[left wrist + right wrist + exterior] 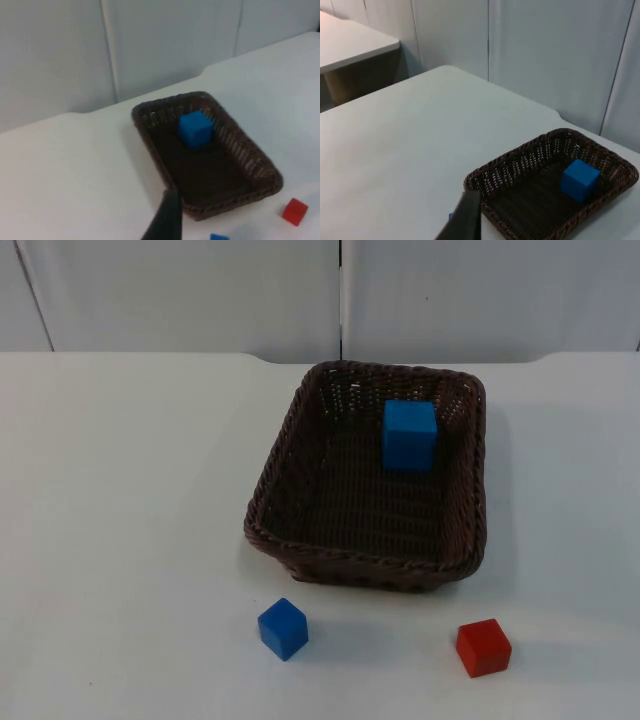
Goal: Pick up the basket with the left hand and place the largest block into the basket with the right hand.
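A dark brown woven basket [268, 502] stands on the white table, right of the middle. The largest block, a blue cube [410, 435], lies inside it near the far wall. The left gripper [167, 220] hangs high above the table, apart from the basket [250, 150] and the blue cube [195, 129]. The right gripper [465, 220] is also raised and well back from the basket [505, 162] and the cube [579, 180]. Both arms wait clear of the table's middle.
A small blue block [283, 628] and a small red block [483, 647] lie on the table in front of the basket. The grey partition wall [200, 290] closes the far edge. Another table [350, 45] stands beyond this one.
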`<state>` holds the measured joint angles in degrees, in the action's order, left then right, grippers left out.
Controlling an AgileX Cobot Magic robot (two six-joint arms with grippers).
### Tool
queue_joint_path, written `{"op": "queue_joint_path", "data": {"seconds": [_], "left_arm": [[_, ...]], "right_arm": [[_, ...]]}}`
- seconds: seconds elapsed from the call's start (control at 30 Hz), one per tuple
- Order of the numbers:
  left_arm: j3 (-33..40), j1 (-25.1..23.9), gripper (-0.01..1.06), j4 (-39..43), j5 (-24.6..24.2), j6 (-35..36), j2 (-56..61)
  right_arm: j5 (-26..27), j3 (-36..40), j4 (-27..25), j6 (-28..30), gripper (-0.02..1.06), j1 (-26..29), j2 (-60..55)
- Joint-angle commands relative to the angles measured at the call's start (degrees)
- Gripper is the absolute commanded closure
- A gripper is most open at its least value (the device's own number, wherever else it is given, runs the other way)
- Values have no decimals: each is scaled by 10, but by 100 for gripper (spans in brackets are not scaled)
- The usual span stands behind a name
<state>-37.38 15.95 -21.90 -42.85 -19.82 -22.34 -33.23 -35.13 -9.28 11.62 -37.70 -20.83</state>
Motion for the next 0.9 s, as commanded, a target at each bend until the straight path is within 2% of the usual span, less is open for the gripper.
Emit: {"op": "queue_joint_path", "data": {"seconds": [0.0,0.03,0.13,0.33,0.6,0.73,0.87], "left_arm": [[7,4,26,62,-20,56,36],[7,4,26,62,-20,56,36],[10,4,26,119,-64,104,76],[11,4,26,181,-135,149,142],[44,4,26,198,-156,166,210],[62,4,26,244,-165,216,223],[85,4,26,260,-181,230,223]], "right_arm": [[-1,13,1,-3,17,-2,27],[-1,13,1,-3,17,-2,27],[-7,23,4,-3,17,-2,55],[-31,23,6,-4,17,-2,80],[-51,23,1,-9,17,-2,82],[-52,23,1,-11,17,-2,96],[-66,23,3,-13,17,-2,115]]}}
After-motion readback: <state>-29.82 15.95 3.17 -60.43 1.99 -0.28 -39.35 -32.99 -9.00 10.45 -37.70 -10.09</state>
